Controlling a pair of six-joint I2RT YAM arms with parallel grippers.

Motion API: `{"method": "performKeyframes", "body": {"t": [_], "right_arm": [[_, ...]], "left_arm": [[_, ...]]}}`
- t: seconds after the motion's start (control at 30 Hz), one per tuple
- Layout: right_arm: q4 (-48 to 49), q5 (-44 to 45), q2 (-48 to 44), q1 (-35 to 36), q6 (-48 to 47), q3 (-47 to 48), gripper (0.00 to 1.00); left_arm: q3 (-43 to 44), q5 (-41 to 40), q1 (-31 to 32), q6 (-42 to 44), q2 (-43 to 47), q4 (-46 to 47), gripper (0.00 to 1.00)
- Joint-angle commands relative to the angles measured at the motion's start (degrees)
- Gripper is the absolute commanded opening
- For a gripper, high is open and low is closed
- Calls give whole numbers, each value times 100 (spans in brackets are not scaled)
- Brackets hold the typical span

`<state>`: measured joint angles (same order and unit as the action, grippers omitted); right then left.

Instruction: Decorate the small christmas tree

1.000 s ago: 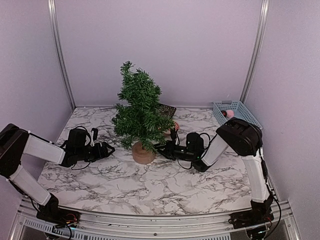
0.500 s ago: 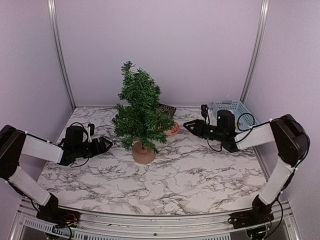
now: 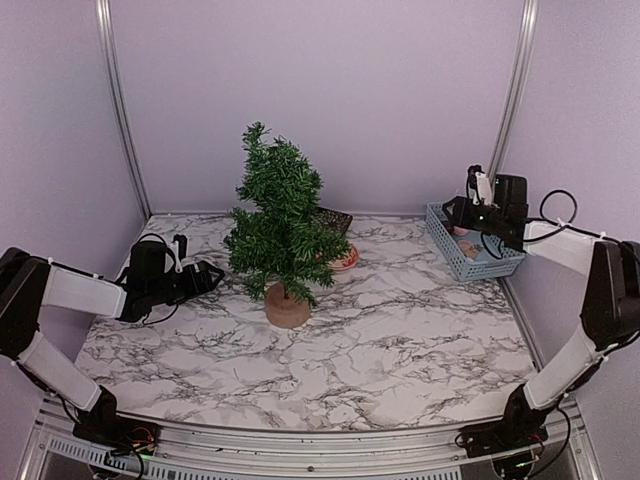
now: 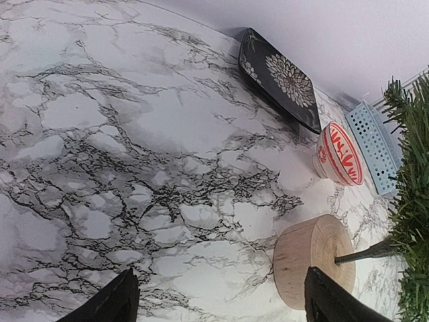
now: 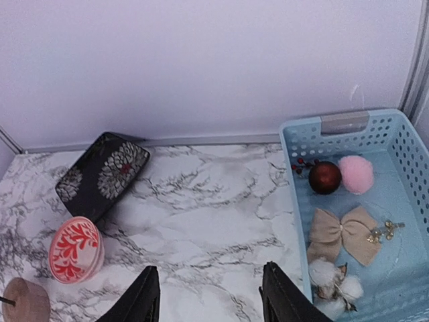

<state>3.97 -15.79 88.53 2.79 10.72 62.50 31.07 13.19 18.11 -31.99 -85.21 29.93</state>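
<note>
My right gripper [image 5: 209, 275], spread and empty, hovers at the near-left edge of the basket [image 5: 296, 194] with the bow [image 5: 345, 231] just ahead-right, while the tree [image 3: 280, 215] stands upright mid-way across the bench [image 3: 400, 340], well apart, beside my spread, empty left gripper [image 4: 221, 285].

Overhead, two wrist views; shared tree [image 3: 282, 215]

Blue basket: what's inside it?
Inside the basket lie a dark red ball, a pink pompom, a tan bow, white cotton puffs, a gold trinket and red berries. Anything under the bow is hidden, and its near end is out of view.
</note>
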Motion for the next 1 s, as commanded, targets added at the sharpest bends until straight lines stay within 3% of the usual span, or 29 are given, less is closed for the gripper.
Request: {"method": "performKeyframes", "body": {"t": [0.0, 0.23, 0.63, 0.8, 0.87, 0.97], "right_arm": [[-975, 699, 258, -202, -785, 274, 51], [-1073, 779, 622, -786, -974, 229, 51], [-1145, 575, 1300, -929, -1014, 463, 47], [-1310, 662, 1345, -930, -1025, 666, 24], [-1310, 669, 1183, -930, -987, 697, 3], [-1190, 794, 808, -920, -909, 609, 0]], "left_arm": [[118, 0, -28, 18, -94, -43, 87], [163, 76, -35, 52, -117, -61, 87], [183, 84, -36, 61, -79, -68, 87], [172, 94, -40, 61, 26, -76, 87], [165, 80, -40, 60, 93, -90, 87], [154, 74, -40, 61, 196, -93, 87]]}}
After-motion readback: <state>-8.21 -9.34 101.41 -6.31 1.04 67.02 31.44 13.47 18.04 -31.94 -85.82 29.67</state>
